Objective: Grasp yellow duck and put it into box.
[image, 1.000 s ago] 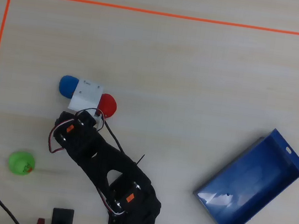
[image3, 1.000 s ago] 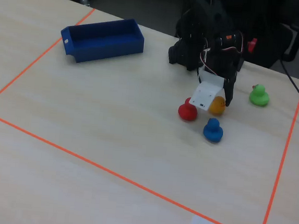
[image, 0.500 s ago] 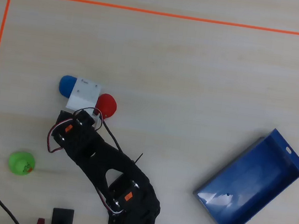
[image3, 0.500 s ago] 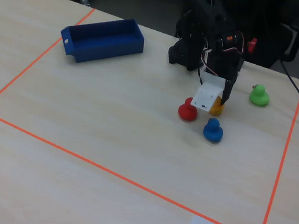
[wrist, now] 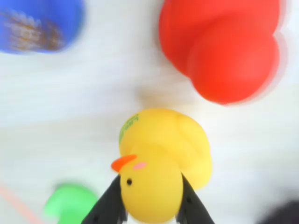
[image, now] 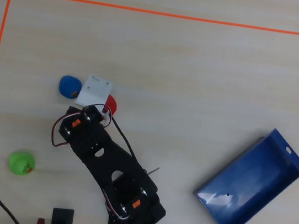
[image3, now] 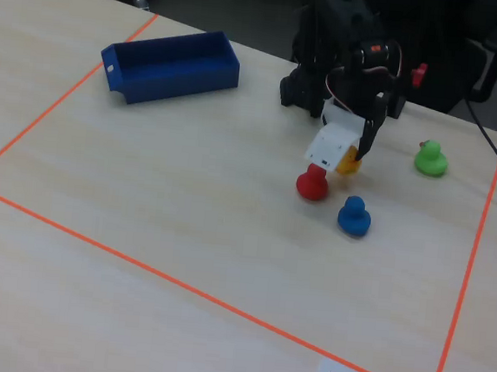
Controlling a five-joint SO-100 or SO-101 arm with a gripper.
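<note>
Wrist view: we see the gripper pinching the yellow duck by the head, lifted above the table. Just beyond sit the red duck and blue duck; the blue box lies well apart.

Lighting: bright, even, diffuse in all three views; shadows on the pale table soft and short. Overhead view: sharp edge to edge, white glare patches on the glossy floor of the box. Fixed view: clear on the table, far background dark and underexposed. Wrist view: table washed near white; yellow duck fairly sharp; red duck soft-edged with ghosting; blue duck and green duck heavily blurred.
</note>
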